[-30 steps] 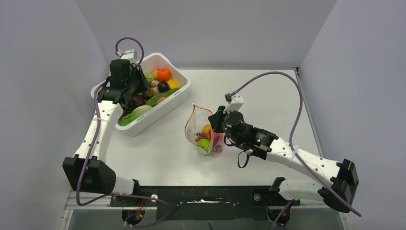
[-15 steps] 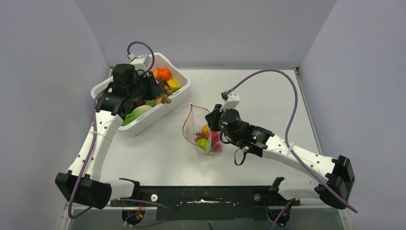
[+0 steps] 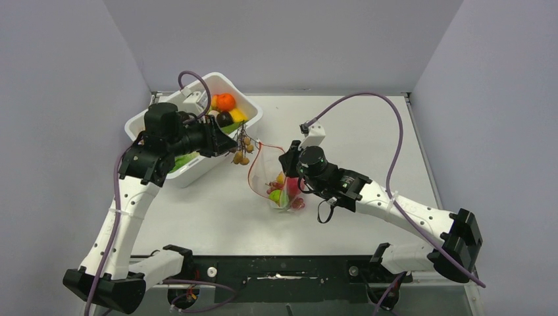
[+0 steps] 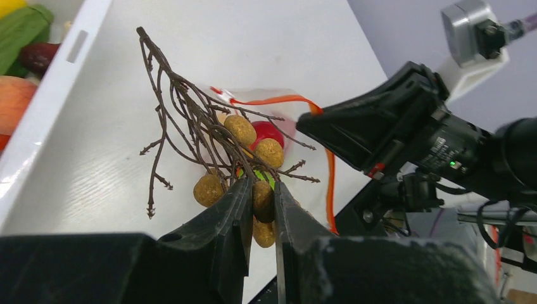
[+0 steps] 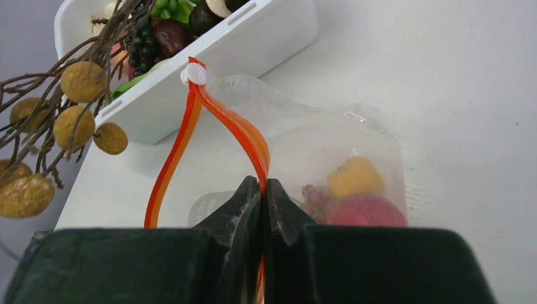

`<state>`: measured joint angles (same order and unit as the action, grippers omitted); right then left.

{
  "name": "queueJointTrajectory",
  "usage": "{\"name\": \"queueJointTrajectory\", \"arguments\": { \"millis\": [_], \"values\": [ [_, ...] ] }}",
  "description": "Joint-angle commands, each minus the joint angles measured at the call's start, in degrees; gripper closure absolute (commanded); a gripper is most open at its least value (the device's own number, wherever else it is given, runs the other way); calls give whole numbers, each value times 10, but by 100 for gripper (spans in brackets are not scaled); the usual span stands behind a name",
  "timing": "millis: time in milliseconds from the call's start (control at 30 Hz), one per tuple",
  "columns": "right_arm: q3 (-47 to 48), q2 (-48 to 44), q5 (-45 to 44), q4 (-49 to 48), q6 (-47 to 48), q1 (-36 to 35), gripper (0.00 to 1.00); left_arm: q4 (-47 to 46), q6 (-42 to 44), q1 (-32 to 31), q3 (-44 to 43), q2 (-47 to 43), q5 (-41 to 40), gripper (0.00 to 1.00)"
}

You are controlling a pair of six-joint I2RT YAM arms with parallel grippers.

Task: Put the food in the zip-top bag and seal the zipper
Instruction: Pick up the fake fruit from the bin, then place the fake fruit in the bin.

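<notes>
Top view first: over the last second the left end effector (image 3: 225, 145) has swung out of the white bin (image 3: 197, 172) with a twiggy bunch of little brown fruits (image 3: 242, 151) clamped in it. The bunch now dangles just past the bin's rim, right beside the zip-top bag (image 3: 263, 172). The bag stands mid-worktop (image 3: 368, 131), mouth gaping toward the bin, with some fruit already in the bottom. The right end effector (image 3: 287, 162) sits on the bag's right lip and has nudged a little leftward too. So I'd call this the carry, with the drop-in next — sealing is still a way off.

Left wrist view: the jaws are clenched on the bunch down among the fruits, and bare twigs fan out ahead of them. The open mouth and its zipper (image 4: 329, 168) are right behind the bunch.

Right wrist view: the fingers are pinched tight on the orange zipper strip, holding that side up so the mouth bows open. The far corner of the bag sits near the bin wall, so it's snug there — the rest of the worktop around the bag looks free. My worry is those twigs snagging the lip on the way in.
</notes>
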<state>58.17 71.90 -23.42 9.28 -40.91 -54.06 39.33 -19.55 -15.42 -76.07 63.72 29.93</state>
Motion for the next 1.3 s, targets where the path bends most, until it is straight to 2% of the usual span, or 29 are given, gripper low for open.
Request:
{"name": "queueJointTrajectory", "arguments": {
  "millis": [0,167,500,667,933,1267],
  "values": [
    [33,7,-3,-51,4,5,100,-15,-23,-4,4,-31,73,92],
    [39,19,4,-56,3,6,100,-36,-47,-9,24,-50,137,92],
    [45,25,3,-61,7,9,100,-74,-86,-17,64,-84,184,92],
    [49,25,-2,-65,11,10,100,-91,-103,-19,90,-96,191,92],
    [55,25,-2,-69,20,10,100,-168,-153,-21,143,-108,214,91],
    [55,22,-3,-69,26,11,100,-188,-165,-24,178,-101,217,92]
  ]
}}
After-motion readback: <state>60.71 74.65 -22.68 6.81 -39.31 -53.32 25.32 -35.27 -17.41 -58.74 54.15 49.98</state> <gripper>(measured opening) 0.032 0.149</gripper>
